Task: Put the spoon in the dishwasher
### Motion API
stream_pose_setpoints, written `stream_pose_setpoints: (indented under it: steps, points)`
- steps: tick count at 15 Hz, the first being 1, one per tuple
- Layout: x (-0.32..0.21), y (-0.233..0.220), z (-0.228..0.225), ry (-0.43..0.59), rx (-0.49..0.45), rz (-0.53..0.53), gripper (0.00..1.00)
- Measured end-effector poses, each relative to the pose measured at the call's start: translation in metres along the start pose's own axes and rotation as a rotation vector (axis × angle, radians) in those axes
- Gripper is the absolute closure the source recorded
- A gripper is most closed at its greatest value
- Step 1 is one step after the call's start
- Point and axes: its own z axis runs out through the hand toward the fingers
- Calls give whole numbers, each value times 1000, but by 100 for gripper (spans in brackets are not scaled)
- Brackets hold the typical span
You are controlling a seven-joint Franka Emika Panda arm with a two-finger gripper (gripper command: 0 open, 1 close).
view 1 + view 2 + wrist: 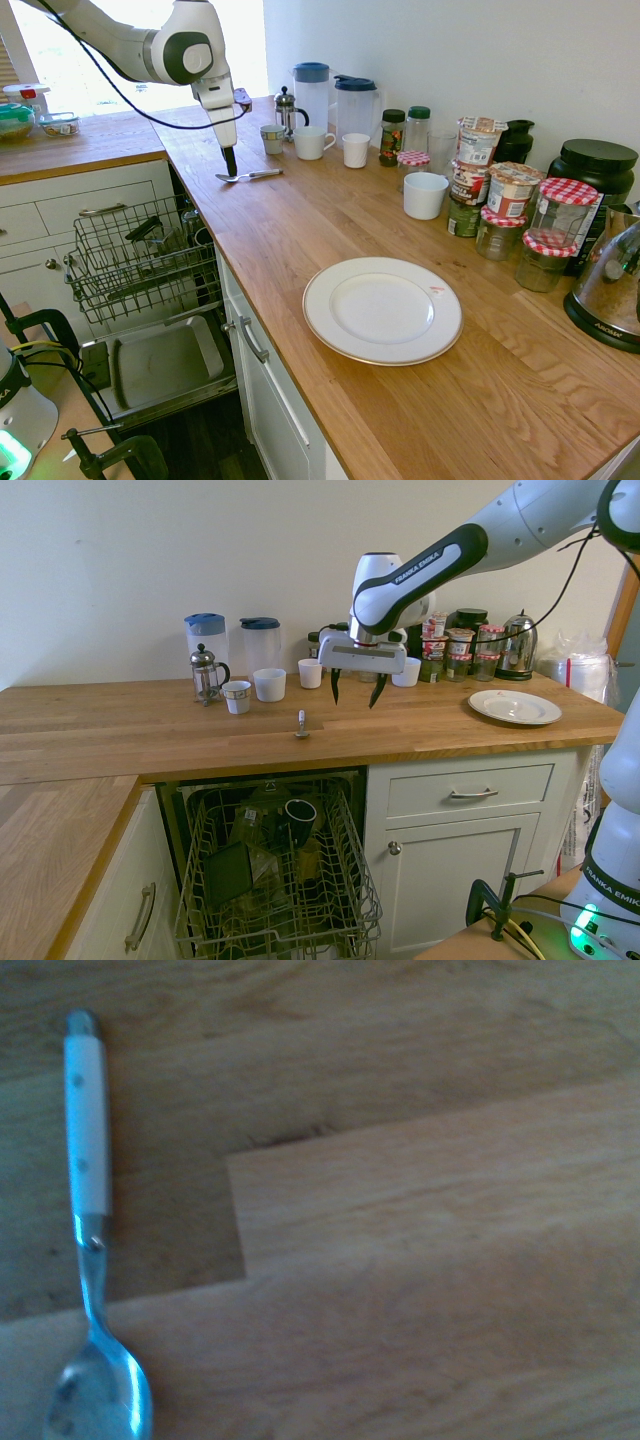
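The spoon [248,176] lies flat on the wooden counter near its edge, above the dishwasher; the wrist view shows the spoon [88,1160] with a white handle and a shiny metal bowl. My gripper [356,692] hangs open and holds nothing, a little above the counter. In the second exterior view it is just right of the spoon [301,725]. The gripper [229,160] points straight down. The dishwasher's wire rack [140,255] is pulled out over the lowered door [160,365], below the counter edge. The rack [280,880] holds a dark mug and other dishes.
A French press [205,675], two jugs [260,642] and small cups [270,684] stand behind the spoon. A white plate [382,310], a white bowl [425,195], several jars [510,215] and a kettle [612,285] lie further along the counter.
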Motion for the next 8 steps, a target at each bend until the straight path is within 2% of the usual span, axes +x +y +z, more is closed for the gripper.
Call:
stream_pose_setpoints:
  steps: [4,8]
  points:
    - [-22,-49,25,36,6,-6,0]
    - [-45,-80,48,52,-11,-10,0]
